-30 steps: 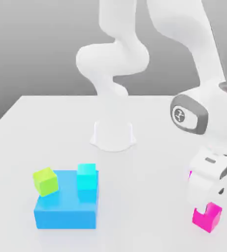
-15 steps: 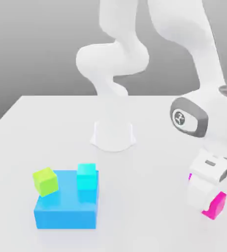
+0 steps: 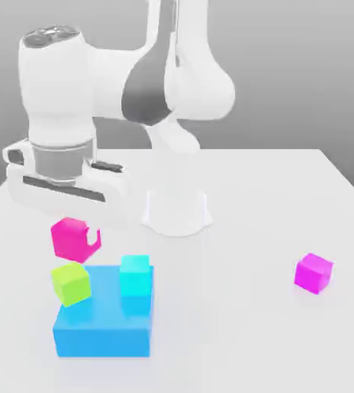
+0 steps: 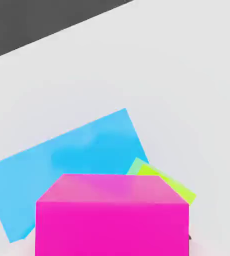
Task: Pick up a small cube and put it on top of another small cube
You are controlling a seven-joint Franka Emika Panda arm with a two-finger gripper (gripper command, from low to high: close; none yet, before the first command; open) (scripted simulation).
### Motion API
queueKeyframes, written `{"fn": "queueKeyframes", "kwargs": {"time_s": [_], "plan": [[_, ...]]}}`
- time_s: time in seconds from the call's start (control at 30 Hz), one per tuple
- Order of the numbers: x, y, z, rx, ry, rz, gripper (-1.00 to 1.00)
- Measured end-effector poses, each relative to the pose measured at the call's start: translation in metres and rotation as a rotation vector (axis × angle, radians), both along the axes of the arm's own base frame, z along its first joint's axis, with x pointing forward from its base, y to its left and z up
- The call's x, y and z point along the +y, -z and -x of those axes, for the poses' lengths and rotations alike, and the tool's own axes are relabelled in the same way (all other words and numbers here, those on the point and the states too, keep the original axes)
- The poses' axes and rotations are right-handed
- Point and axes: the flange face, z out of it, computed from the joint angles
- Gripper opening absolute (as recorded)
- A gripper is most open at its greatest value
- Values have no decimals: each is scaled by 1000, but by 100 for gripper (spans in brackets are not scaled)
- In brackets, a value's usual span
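The small cube (image 3: 72, 237), hot pink and glossy, hangs in the air under my gripper (image 3: 76, 236), which is shut on it. It sits just above and slightly behind the other small cube (image 3: 71, 282), a lime-green one resting tilted on the left corner of the big blue block (image 3: 103, 328). A small gap separates the two cubes. In the hand view the pink cube (image 4: 112, 215) is close up, with a corner of the lime cube (image 4: 169, 184) peeking from behind it, over the blue block (image 4: 62, 160).
A cyan cube (image 3: 135, 275) stands on the blue block, right of the lime one. A purple-magenta cube (image 3: 313, 272) lies alone on the white table at the exterior view's right. The arm's round base (image 3: 177, 211) stands at mid table.
The arm has swung from the exterior view's right to its left, lifting the hot-pink cube off the table to above the lime cube. The magenta cube is now uncovered.
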Motion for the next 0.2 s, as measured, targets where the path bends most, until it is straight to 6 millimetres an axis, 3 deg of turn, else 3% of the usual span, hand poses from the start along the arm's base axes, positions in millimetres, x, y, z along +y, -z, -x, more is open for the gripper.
{"fn": "queueKeyframes", "kwargs": {"time_s": [0.07, 0.1, 0.2], "plan": [[-3, 23, 2, 0, 11, -1, -100], [-3, 34, 3, 0, 13, 0, 100], [-3, 34, 3, 0, 13, 0, 100]]}}
